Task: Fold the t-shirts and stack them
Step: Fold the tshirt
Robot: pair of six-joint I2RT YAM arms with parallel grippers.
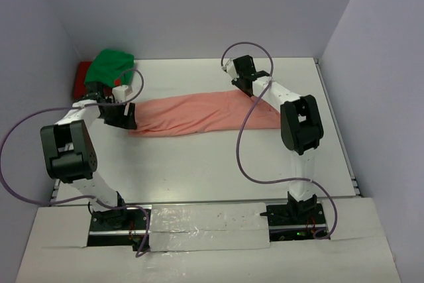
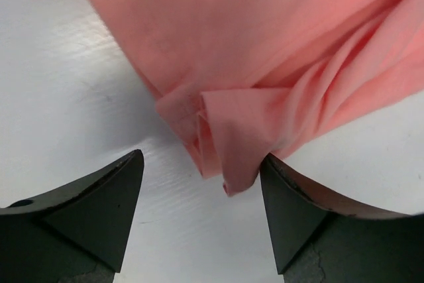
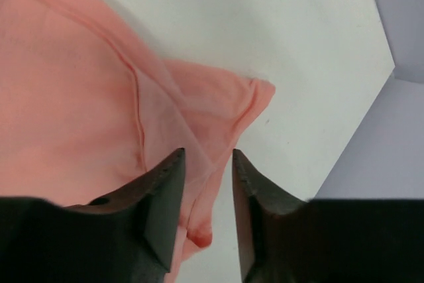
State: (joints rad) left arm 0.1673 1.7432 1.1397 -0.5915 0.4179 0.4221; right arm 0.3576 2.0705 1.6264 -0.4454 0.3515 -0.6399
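We see a white table [image 1: 199, 177] with the salmon-pink shirt [image 1: 199, 114] lying flat across its middle, drawn out long from left to right, while the green shirt [image 1: 112, 64] sits bunched on the red shirt [image 1: 82, 74] in the far left corner. At the pink shirt's left end we find the left gripper [image 2: 202, 157] released, jaws wide apart around a folded corner. At the right end the right gripper [image 3: 209, 154] stands parted by a narrow gap over the shirt's edge, not pinching it.
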